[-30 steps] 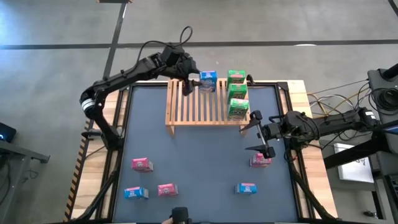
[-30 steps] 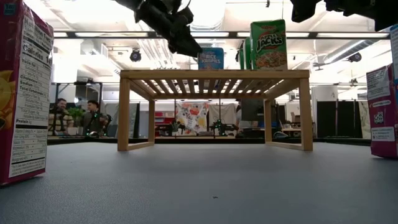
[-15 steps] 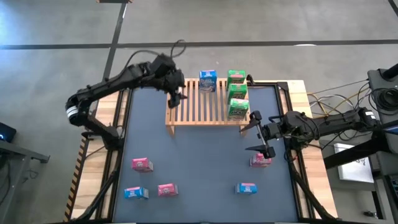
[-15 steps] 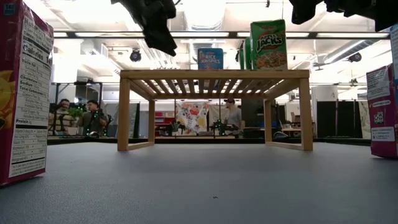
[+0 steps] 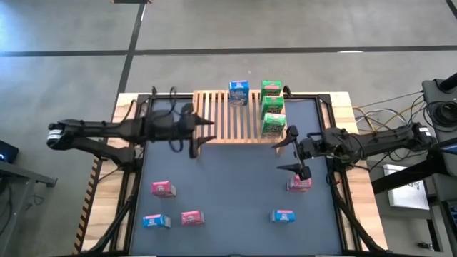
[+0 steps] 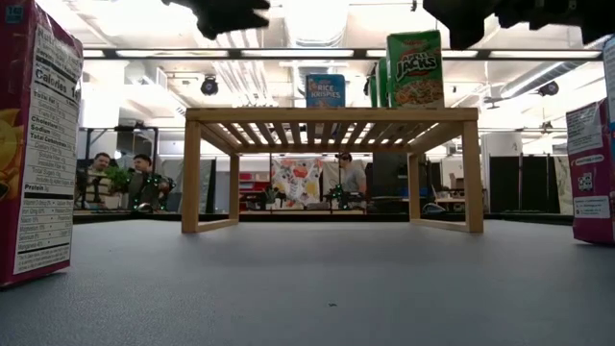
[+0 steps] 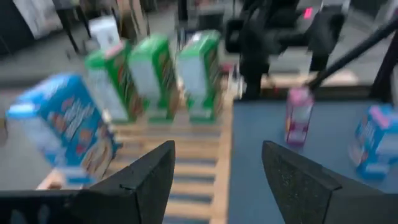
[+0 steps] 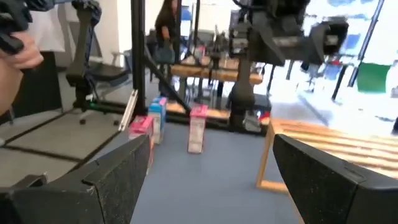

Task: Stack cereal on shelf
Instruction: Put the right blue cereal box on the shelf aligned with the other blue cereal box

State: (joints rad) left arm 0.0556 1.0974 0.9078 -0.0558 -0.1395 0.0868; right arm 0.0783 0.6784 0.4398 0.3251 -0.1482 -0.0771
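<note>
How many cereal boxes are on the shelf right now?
4. One blue box stands at the back edge of the shelf; three green boxes run in a row along its right side, back, middle and front. None seems hidden.

A grey concrete floor (image 5: 300, 28) crossed by dark seams surrounds the table (image 5: 228, 185), whose dark top sits in a pale wooden border. Beyond it lies an open workshop: bright ceiling lights (image 6: 307, 14), exposed ducts, black-framed benches (image 8: 205, 68), and people (image 6: 120, 180) seated at the far left.
</note>
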